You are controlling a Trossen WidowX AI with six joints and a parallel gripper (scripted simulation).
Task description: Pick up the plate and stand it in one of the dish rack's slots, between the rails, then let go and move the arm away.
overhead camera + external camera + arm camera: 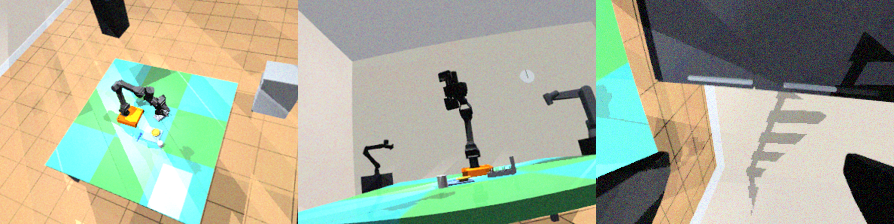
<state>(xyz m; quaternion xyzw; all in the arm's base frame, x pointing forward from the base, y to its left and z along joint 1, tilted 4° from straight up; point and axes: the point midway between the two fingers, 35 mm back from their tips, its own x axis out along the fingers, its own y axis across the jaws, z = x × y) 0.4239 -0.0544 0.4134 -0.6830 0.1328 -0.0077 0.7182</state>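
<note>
The yellow plate point(156, 132) point(463, 179) lies flat on a pale mat point(147, 137) in front of the orange base. The grey dish rack point(159, 118) point(504, 173) stands beside the mat; in the top view the gripper partly covers it, and its slots are too small to make out. My gripper point(168, 113) point(758, 163) is open and empty, with its fingers wide apart. The exterior view shows it high above the table, well clear of both plate and rack. The wrist view shows neither plate nor rack.
A whitish-grey cylinder point(160, 143) point(442, 181) stands at the mat's corner. A small blue object point(139, 136) lies beside the mat. The arm stands on an orange base point(128, 118) point(476, 171). A white rectangle point(171, 192) lies near the table's edge.
</note>
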